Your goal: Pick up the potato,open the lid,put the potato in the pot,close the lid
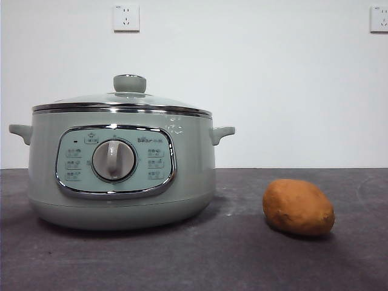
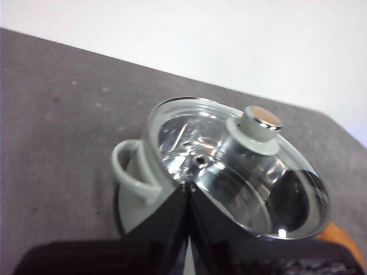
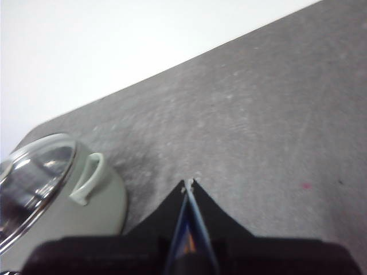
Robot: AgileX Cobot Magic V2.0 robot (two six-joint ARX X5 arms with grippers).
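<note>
The sage-green pot [image 1: 121, 173] stands on the dark table at the left of the front view. The glass lid [image 1: 124, 100] with its green knob [image 1: 130, 83] sits shut on it. The orange-brown potato [image 1: 298, 207] lies on the table to the pot's right. My left gripper [image 2: 187, 186] is shut and empty, high above the pot's handle side; the lid [image 2: 241, 172] and knob [image 2: 256, 127] show below it, and a sliver of the potato [image 2: 344, 240] shows. My right gripper [image 3: 189, 183] is shut and empty above bare table beside the pot [image 3: 86, 200]. Neither arm shows in the front view.
A white wall with two power sockets [image 1: 126, 17] stands behind the table. The pot's side handles [image 1: 221, 133] stick out on both sides. Bare dark tabletop [image 1: 242, 254] lies in front of and between pot and potato.
</note>
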